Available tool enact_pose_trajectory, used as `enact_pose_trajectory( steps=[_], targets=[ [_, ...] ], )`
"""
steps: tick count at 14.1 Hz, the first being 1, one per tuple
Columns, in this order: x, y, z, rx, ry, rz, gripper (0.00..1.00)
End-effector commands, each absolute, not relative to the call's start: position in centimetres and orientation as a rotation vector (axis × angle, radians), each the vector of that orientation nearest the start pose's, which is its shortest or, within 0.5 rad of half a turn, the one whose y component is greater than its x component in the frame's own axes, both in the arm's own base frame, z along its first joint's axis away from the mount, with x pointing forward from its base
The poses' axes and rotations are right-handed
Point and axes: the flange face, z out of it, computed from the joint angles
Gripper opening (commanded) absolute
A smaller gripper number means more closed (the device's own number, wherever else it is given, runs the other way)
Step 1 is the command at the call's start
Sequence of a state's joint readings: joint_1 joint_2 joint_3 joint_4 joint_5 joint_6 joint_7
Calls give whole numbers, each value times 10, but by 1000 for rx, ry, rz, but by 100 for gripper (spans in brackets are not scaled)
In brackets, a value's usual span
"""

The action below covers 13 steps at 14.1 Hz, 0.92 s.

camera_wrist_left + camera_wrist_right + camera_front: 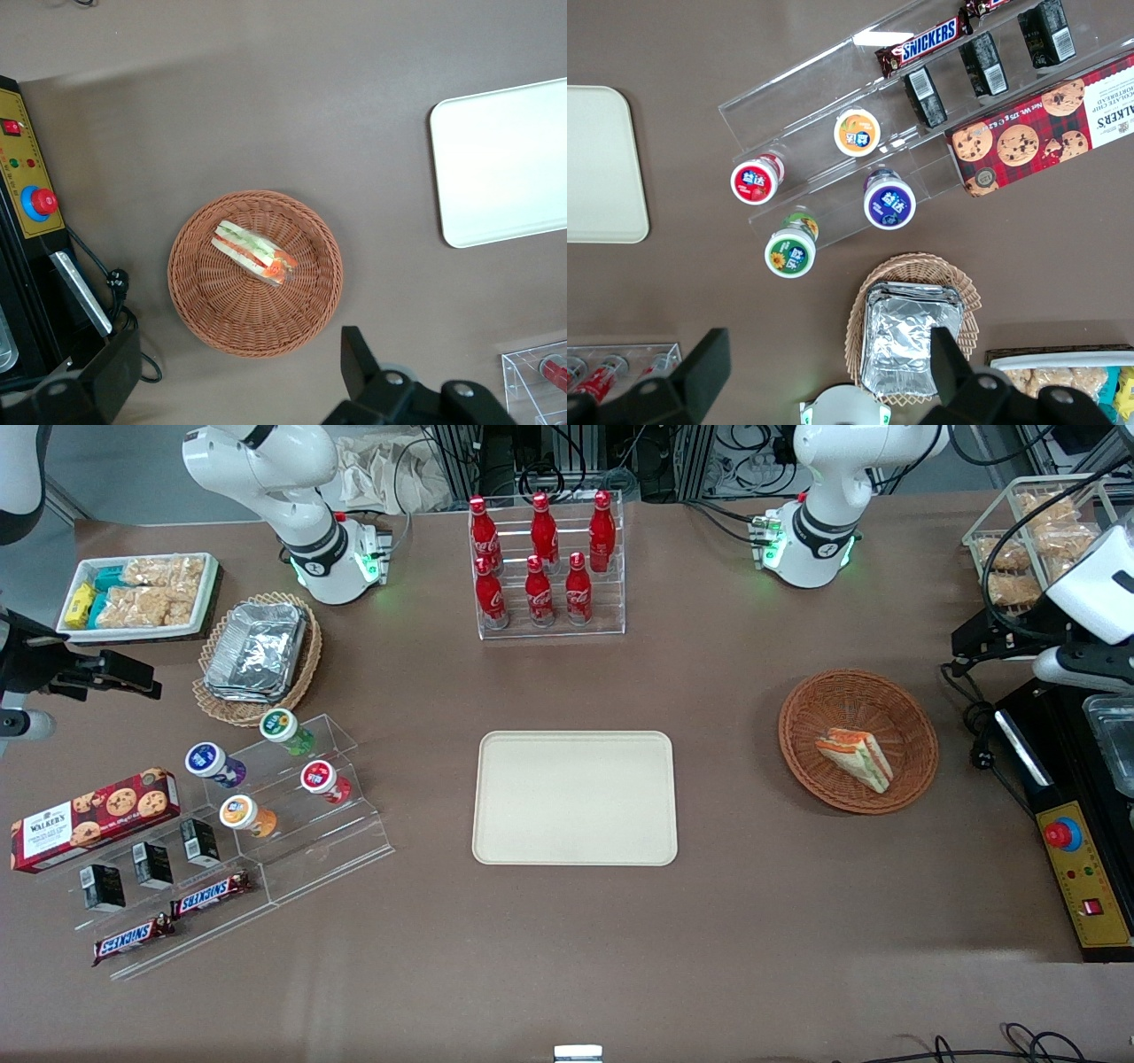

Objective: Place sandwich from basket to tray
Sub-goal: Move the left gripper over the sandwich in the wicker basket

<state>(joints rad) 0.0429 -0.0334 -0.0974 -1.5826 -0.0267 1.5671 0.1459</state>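
We see the sandwich (856, 757) lying in the basket (802, 722), tray (575, 798) bare. Tool (230, 376) hangs spread wide above the basket, gripping nothing.

I see a plain brown surface (762, 939) w/ soft even light; cables and metal framing (673, 460) above the bottle rack (549, 567).

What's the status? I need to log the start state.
Gripper open, high above the basket. Sandwich lies in the basket, untouched. Tray bare, nothing in the way.
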Motion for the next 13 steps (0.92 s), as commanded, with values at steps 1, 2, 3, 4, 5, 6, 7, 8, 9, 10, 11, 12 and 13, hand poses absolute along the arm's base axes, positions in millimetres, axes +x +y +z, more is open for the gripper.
enact_pose_trajectory(
  steps=[1,2,3,4,5,6,7,8,9,10,11,12,13],
  targets=[
    [548,-34,635,-3133,326,4,100],
    [549,-31,637,-3135,309,-3,100],
    [550,-29,634,-3139,286,11,100],
    [547,-28,627,-3142,173,62,100],
    [547,-29,620,-3144,-41,94,100],
    [545,-29,611,-3138,-212,122,100],
    [541,-29,593,-3117,-335,175,100],
    [534,-26,580,-3095,-457,208,100],
    [531,-19,562,-3068,-536,231,100],
    [526,-17,541,-3058,-567,210,100],
    [519,-17,518,-3048,-624,173,100],
    [510,-15,493,-3028,-716,148,100],
    [504,-12,471,-3021,-764,110,100]
  ],
)
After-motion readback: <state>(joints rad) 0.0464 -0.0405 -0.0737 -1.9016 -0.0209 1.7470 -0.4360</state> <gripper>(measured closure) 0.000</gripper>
